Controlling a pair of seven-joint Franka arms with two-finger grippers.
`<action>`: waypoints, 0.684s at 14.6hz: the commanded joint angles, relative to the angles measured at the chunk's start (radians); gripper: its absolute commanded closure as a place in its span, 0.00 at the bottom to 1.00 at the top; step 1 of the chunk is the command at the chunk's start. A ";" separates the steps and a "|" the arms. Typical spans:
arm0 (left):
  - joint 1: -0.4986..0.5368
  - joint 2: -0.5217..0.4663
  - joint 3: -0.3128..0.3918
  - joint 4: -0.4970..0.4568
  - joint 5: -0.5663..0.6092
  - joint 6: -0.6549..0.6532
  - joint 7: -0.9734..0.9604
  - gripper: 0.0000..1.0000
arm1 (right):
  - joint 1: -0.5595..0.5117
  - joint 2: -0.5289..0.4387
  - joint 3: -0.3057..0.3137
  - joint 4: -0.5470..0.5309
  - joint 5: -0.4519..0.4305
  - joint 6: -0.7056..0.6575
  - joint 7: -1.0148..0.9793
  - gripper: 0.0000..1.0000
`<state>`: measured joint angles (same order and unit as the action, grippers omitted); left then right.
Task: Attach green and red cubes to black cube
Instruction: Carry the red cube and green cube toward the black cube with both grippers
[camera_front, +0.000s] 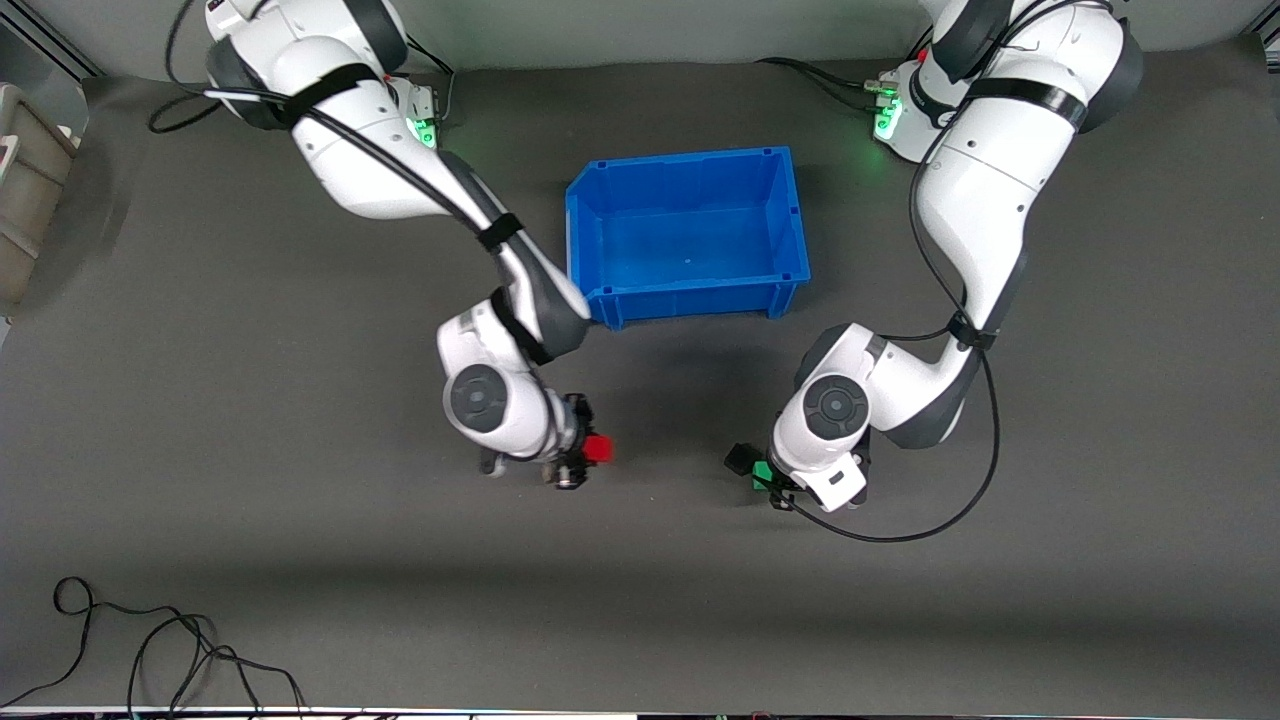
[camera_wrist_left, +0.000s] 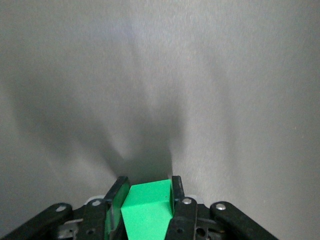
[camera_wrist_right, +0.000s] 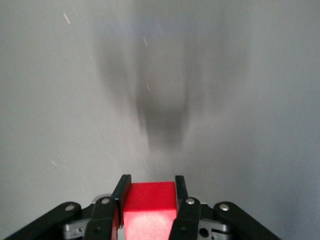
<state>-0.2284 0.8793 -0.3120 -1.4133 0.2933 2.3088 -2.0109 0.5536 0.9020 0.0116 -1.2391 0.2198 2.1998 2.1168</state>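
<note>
Left gripper (camera_wrist_left: 148, 200) clamped on green cube (camera_wrist_left: 146, 212), black cube (camera_front: 739, 459) just beside. Right gripper (camera_wrist_right: 150, 200) clamped on red cube (camera_wrist_right: 149, 210). Probably light, stiff; best pinched on flat opposite faces.

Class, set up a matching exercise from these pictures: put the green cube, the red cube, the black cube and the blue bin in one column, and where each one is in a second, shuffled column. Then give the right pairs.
Things:
1. green cube
2. red cube
3. black cube
4. blue bin

Places:
A. standing farther from the front camera than all three cubes
B. clamped in the right gripper
C. clamped in the left gripper
D. right beside the green cube, on its side toward the right arm's end of the table

Pairs: 1-C, 2-B, 3-D, 4-A
</note>
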 joint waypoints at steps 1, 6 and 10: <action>-0.038 0.014 0.013 0.036 0.013 -0.011 -0.017 1.00 | 0.029 0.063 -0.007 0.092 -0.022 -0.005 0.060 1.00; -0.055 0.006 0.011 0.037 0.000 -0.031 -0.023 1.00 | 0.057 0.067 -0.004 0.089 -0.019 -0.005 0.048 1.00; -0.048 0.018 0.011 0.085 -0.033 -0.023 -0.149 1.00 | 0.060 0.069 -0.004 0.092 -0.020 -0.003 0.006 1.00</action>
<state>-0.2676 0.8804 -0.3104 -1.3862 0.2745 2.3049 -2.0803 0.6085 0.9491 0.0114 -1.1880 0.2179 2.2004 2.1394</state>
